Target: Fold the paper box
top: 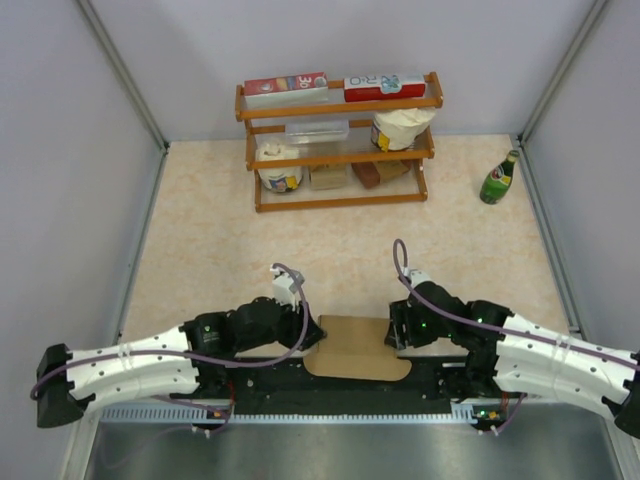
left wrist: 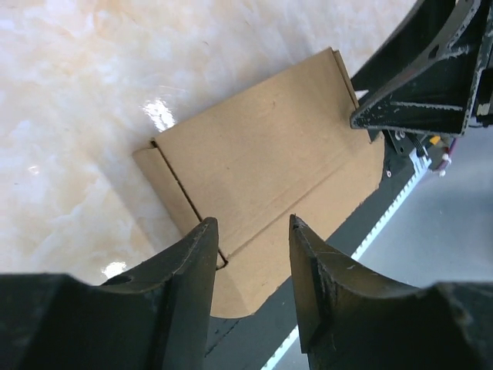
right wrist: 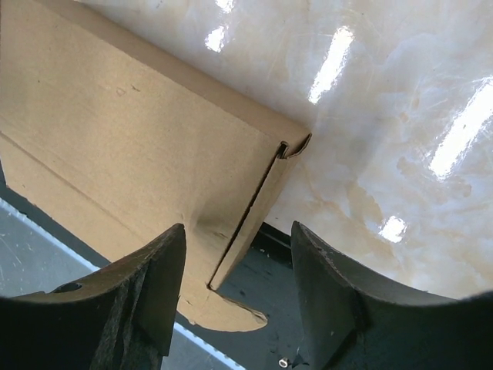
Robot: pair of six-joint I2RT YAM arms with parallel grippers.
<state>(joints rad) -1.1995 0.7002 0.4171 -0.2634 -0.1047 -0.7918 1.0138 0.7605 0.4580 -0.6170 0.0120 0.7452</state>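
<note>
The paper box [top: 355, 347] is a shallow brown cardboard box lying at the table's near edge, its rounded front flap over the black strip between the arm bases. My left gripper [top: 313, 335] is open just above the box's left end; in the left wrist view [left wrist: 250, 231] its fingers straddle the left side flap crease of the box [left wrist: 262, 154]. My right gripper [top: 395, 335] is open at the box's right end; in the right wrist view [right wrist: 239, 243] the box's right side flap [right wrist: 254, 208] lies between its fingers. Neither gripper holds anything.
A wooden shelf [top: 340, 145] with red-and-white cartons, tubs and small items stands at the back. A green bottle [top: 499, 178] stands at the back right. A black strip and metal rail [top: 340, 400] run along the near edge.
</note>
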